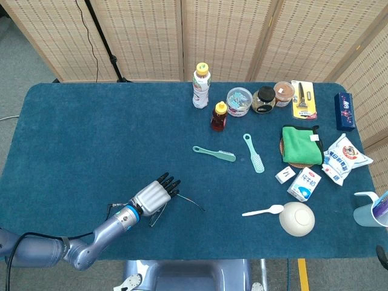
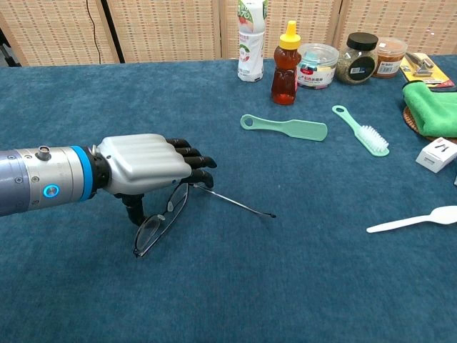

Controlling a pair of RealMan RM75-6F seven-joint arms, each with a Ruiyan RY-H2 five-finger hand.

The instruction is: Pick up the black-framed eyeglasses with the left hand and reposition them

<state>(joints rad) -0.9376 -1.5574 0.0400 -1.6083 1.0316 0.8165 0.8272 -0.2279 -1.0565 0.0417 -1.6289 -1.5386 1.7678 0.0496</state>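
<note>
Left hand: my left hand [image 2: 146,168] sits low over the near-left part of the blue tabletop [image 1: 91,133], palm down, dark fingers [image 2: 196,161] curled forward.
Grip: I see the thumb below and the fingers above pinching the black-framed eyeglasses [image 2: 163,219] at the frame's upper end.
Eyeglasses: they are tilted under my hand, lenses sloping down toward the near-left; I cannot tell whether the lowest rim touches the tabletop.
Temple arm: 1 thin temple arm [image 2: 239,204] juts out to the right from under the fingertips, its tip close to the cloth.
Head view: the eyeglasses [image 1: 159,212] show just beside and under the left hand [image 1: 150,197].
Neighbours: a green brush [image 2: 284,128] and a white spoon [image 2: 410,219] lie well apart to the right.
Right hand: only a dark fingertip shows, at the head view's lower right edge.
</note>
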